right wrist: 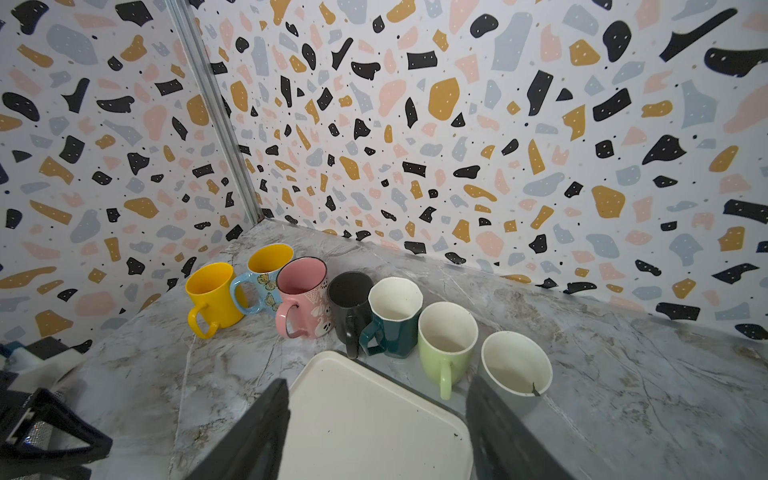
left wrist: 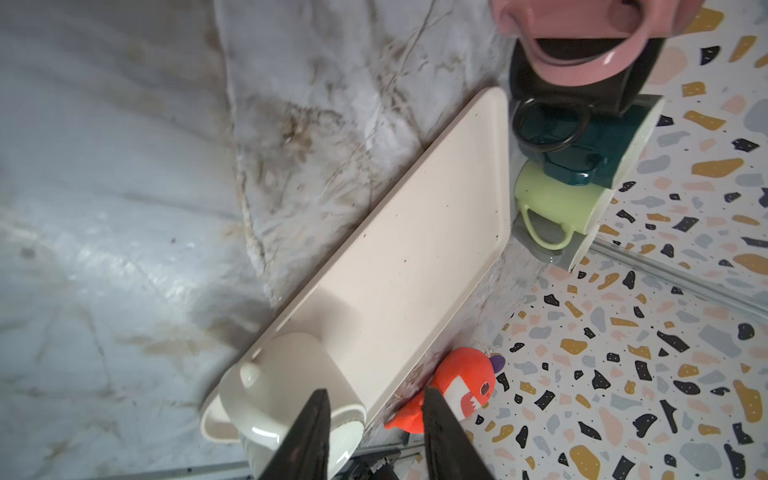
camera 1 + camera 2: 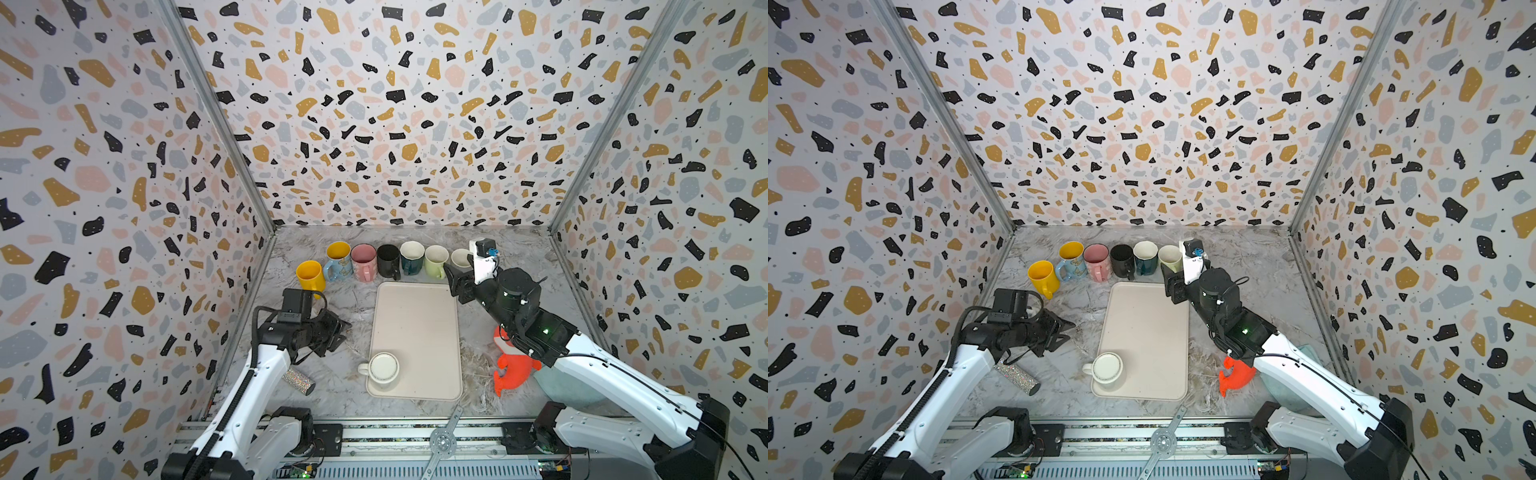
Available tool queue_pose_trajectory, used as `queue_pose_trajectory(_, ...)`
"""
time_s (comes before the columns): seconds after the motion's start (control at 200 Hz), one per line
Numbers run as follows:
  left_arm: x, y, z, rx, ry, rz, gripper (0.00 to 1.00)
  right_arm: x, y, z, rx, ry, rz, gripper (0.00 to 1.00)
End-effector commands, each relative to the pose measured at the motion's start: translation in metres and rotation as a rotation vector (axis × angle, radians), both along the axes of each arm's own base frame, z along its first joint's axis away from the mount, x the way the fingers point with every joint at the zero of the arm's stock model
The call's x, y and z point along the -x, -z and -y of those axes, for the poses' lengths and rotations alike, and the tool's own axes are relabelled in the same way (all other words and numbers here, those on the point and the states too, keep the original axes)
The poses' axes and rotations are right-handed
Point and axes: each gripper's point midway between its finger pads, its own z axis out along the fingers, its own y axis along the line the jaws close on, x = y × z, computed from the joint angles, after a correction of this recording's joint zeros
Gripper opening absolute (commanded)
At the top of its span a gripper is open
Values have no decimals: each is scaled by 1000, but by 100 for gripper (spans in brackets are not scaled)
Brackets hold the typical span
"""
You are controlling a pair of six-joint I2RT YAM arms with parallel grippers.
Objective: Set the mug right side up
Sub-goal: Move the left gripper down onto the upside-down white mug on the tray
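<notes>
A cream mug stands upside down, base up, on the near left corner of the cream tray, its handle pointing left. My left gripper hangs over the bare table left of the tray, apart from the mug. In the left wrist view the left gripper is open and empty, with the mug lying beyond one finger. My right gripper is open and empty above the tray's far right corner.
Several upright mugs line the back, from a yellow mug on the left to a grey mug by the right gripper. An orange plush toy lies right of the tray. A glitter cylinder lies under the left arm.
</notes>
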Motion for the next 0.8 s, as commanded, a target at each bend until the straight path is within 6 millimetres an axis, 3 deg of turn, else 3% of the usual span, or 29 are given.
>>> queue_pose_trajectory(0.0, 19, -1, -3, 63, -154, -116, 39, -1, -4, 0, -33, -11, -49, 69)
queue_pose_trajectory(0.24, 42, 21, -13, 101, -340, -181, 37, -12, 12, 1, -60, -28, -144, 69)
queue_pose_trajectory(0.395, 42, 22, -13, 96, -372, -177, 35, -21, 26, 0, -62, -42, -210, 69)
queue_pose_trajectory(0.796, 43, 48, 36, 72, -190, -280, 33, -36, 52, 2, -61, -53, -325, 69)
